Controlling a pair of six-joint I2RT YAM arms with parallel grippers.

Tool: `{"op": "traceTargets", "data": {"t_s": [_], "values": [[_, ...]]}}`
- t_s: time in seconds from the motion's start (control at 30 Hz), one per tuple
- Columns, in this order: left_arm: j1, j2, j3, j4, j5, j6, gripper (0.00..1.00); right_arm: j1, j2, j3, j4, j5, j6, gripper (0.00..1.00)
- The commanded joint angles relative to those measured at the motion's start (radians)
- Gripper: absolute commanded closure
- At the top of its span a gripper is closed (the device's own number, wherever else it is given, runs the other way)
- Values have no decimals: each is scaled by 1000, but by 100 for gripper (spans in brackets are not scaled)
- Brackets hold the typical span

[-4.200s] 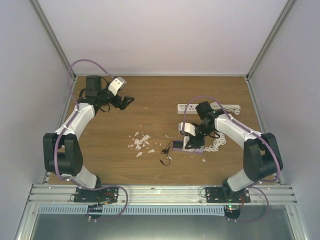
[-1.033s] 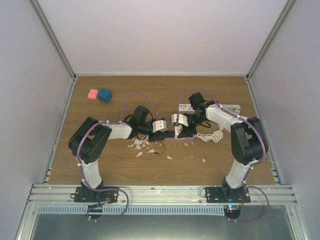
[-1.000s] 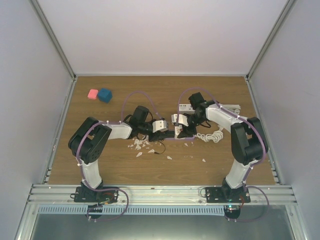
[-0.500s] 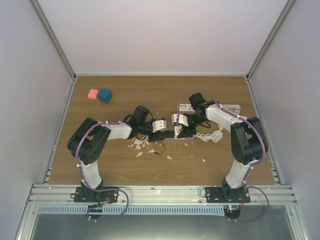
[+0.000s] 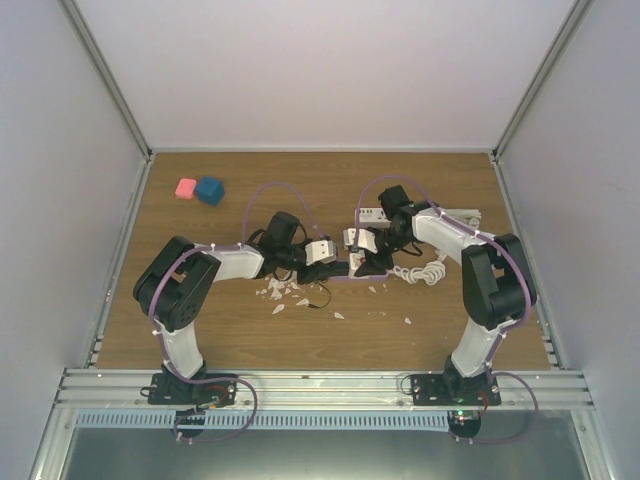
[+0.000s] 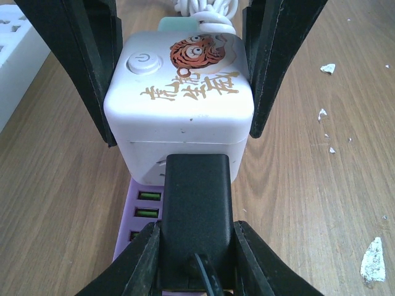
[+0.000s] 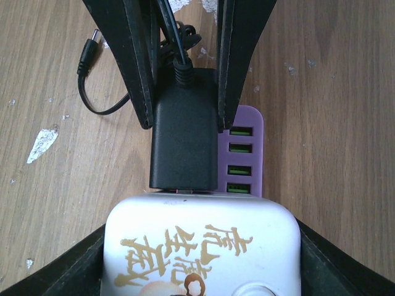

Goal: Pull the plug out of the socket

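The socket [image 6: 185,92] is a white cube with a tiger picture, gold characters and a purple USB base [image 7: 244,151]. The black plug [image 6: 196,216] is pushed into its side, and only a thin sliver shows at the joint [image 7: 184,196]. My left gripper [image 6: 196,231] is shut on the plug's two flanks. My right gripper [image 7: 200,246] is shut on the socket, its fingers [image 6: 86,61] against opposite walls of the cube. Both grippers meet at mid-table in the top view [image 5: 352,262]. The plug's thin lead ends in a barrel tip [image 7: 86,58] lying on the wood.
A white power strip [image 5: 445,214] lies behind the right arm, with coiled white cable [image 5: 420,270] beside it. A pink block [image 5: 185,187] and a blue block [image 5: 210,190] sit at the back left. White scraps [image 5: 280,290] litter the wood near the left gripper.
Over the last second nothing visibly moves. Since the oldest frame the left arm has swung from the back left to the socket and taken hold of the plug.
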Motion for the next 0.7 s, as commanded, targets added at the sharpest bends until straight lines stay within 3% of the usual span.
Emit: {"op": "traceTargets", "data": {"t_s": [0.0,0.43,0.67], "values": [[-10,-47,-2,-48,21,-10,77,-27,61,-68,-75,186,-58,65],[-19,-58,85,-196,17,-24,76,-33,79,-71,-62,209,-33,66],[-11,-98,49,-197,10,-12,77,-33,92,-84,-51,237,-32,67]]}}
